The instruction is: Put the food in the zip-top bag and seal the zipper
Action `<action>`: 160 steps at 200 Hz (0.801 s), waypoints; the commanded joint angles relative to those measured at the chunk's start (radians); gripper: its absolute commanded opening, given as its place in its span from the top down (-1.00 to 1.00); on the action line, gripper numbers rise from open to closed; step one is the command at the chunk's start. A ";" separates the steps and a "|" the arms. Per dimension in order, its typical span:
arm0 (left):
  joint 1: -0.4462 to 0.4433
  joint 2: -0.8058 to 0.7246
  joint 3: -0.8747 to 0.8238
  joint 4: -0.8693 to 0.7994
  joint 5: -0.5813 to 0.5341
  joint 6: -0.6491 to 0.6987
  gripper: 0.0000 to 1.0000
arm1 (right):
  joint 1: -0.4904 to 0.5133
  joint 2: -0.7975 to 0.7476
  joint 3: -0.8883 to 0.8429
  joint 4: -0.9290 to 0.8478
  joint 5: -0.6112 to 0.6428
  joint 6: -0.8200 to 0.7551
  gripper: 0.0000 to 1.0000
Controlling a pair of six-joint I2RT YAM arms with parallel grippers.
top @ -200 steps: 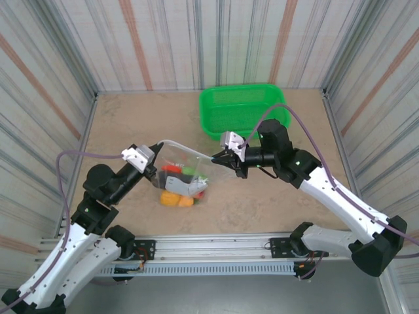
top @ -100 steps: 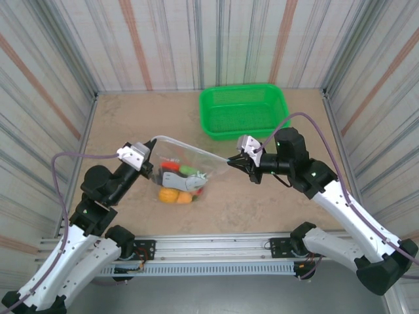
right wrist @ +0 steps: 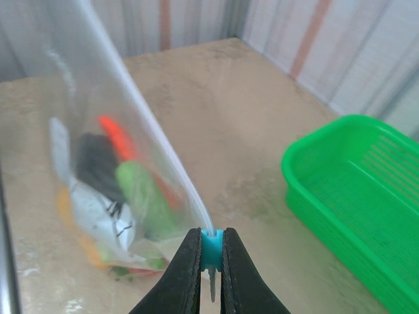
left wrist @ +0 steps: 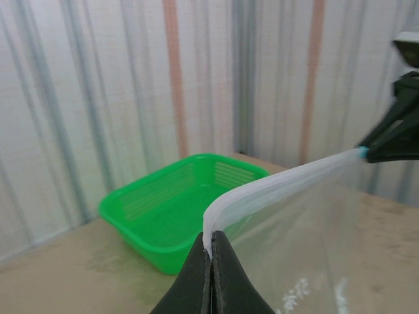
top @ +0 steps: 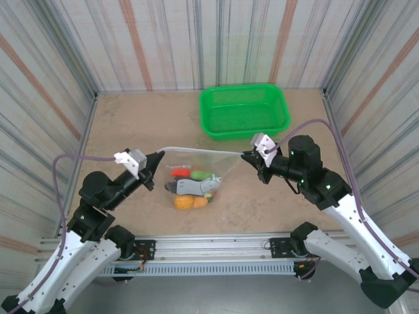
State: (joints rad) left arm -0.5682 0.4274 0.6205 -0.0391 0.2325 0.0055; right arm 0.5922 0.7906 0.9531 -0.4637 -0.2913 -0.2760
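Note:
The clear zip-top bag (top: pixel 208 169) hangs stretched between my two grippers, just above the table. The food (top: pixel 192 191) sits in its bottom: an orange piece, a green cucumber, a red chili and a dark eggplant (right wrist: pixel 97 163). The zipper (top: pixel 200 150) runs as a taut pale strip across the top. My left gripper (top: pixel 159 156) is shut on the strip's left end (left wrist: pixel 211 243). My right gripper (top: pixel 246 155) is shut on the blue slider (right wrist: pixel 210 245) at the strip's right end.
A green mesh basket (top: pixel 243 111) stands at the back, right of centre, behind the bag and close to my right gripper. Striped walls close in the table on three sides. Bare tabletop lies at the back left.
My right gripper has slid right along the zipper from near the bag's middle to its right end. The strip has gone from sloping to nearly level. The left gripper shifted slightly.

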 commanded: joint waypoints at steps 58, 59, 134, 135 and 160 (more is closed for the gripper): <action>-0.092 -0.039 -0.070 -0.082 -0.269 -0.493 1.00 | -0.089 0.373 0.295 0.016 0.198 0.032 1.00; -0.092 -0.039 -0.072 -0.084 -0.282 -0.497 1.00 | -0.088 0.381 0.300 0.018 0.195 0.034 1.00; 0.147 0.031 -0.302 -0.290 -0.855 -1.010 1.00 | 0.002 0.556 0.407 0.084 0.204 0.085 -0.30; 0.149 0.031 -0.303 -0.293 -0.855 -1.015 1.00 | 0.000 0.553 0.405 0.083 0.203 0.085 -0.30; 0.153 0.076 -0.277 -0.355 -0.859 -1.050 0.77 | -0.046 0.466 0.340 0.059 0.178 0.106 -0.31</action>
State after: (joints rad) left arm -0.4210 0.4740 0.3191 -0.3145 -0.5179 -0.9081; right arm 0.5880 1.3540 1.3472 -0.4000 -0.1078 -0.2131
